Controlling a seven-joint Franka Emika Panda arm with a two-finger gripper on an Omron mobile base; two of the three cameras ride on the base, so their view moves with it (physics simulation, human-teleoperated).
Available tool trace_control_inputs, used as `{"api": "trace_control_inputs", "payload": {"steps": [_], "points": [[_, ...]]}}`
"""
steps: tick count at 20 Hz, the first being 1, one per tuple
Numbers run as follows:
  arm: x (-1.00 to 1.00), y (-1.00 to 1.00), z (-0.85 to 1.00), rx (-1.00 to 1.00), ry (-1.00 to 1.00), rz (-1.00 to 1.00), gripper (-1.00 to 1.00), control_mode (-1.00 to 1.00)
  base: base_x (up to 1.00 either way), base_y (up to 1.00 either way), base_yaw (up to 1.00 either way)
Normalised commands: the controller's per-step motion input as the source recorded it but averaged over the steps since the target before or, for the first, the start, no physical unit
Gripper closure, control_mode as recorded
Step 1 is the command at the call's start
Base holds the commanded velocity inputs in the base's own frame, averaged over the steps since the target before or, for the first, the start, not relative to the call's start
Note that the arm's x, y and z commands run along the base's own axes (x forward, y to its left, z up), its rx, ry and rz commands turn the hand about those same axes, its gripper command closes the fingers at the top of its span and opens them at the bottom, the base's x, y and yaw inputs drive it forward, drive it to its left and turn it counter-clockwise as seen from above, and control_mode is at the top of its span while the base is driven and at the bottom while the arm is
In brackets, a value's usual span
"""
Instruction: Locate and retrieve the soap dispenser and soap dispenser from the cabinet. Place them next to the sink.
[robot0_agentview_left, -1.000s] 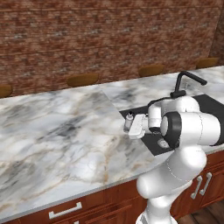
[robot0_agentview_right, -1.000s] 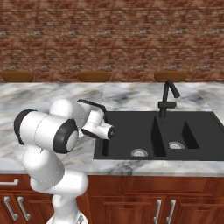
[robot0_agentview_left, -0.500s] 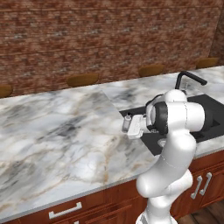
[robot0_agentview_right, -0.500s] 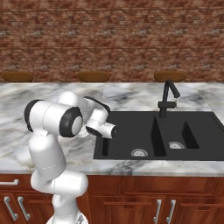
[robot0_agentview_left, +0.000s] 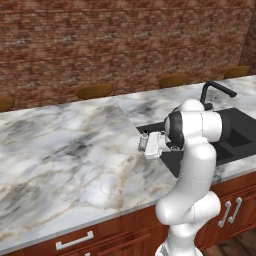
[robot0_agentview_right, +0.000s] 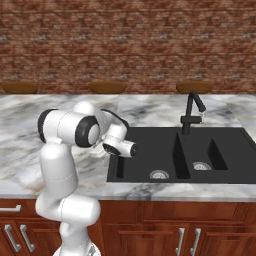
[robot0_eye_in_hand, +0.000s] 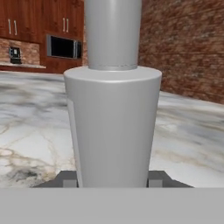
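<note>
From your left base view, the arm stands folded in front of the marble worktop (robot0_agentview_left: 70, 155), its hand turned out to the left over the stone just beside the near left corner of the black sink (robot0_agentview_left: 235, 131). The claw (robot0_agentview_left: 145, 144) is pinching the pale grey soap dispenser (robot0_agentview_left: 143, 141), which sits at the tip of the hand with its dark top uppermost, held above the worktop and not touching it as far as you can tell. The black faucet (robot0_agentview_left: 215, 94) rises behind the arm's shoulder, and a brick wall (robot0_agentview_left: 115, 45) runs along the back of the worktop. From your right base view, the same hand reaches out from behind the elbow toward the sink's (robot0_agentview_right: 150, 150) left rim; the wrist hangs over that left edge, and the arm hides the claw and bottle from this side. The faucet (robot0_agentview_right: 192, 112) stands at the back of the divider between the two basins, well apart from the hand. In your hand view, the grey soap dispenser (robot0_eye_in_hand: 113, 118) stands upright right in front of the lens, its wide body tapering downward and a narrower neck going up out of frame, with a finger pad (robot0_eye_in_hand: 69, 179) pressed against each side of its base.
</note>
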Motion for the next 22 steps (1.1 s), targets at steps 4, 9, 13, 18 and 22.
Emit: {"api": "trace_control_inputs", "payload": {"steps": [4, 9, 13, 18, 22], "points": [[0.21, 0.0, -0.18, -0.01, 0.0, 0.03, 1.0, -1.0, 0.0, 0.0, 0.0], [0.19, 0.0, -0.18, 0.0, 0.0, 0.03, 1.0, -1.0, 0.0, 0.0, 0.0], [0.18, 0.0, -0.19, 0.0, 0.0, 0.03, 1.0, -1.0, 0.0, 0.0, 0.0], [0.08, 0.03, -0.06, 0.0, 0.0, 0.04, 1.0, -1.0, 0.0, 0.0, 0.0], [0.01, 0.03, -0.08, 0.0, 0.0, 0.05, 1.0, -1.0, 0.0, 0.0, 0.0]]}}
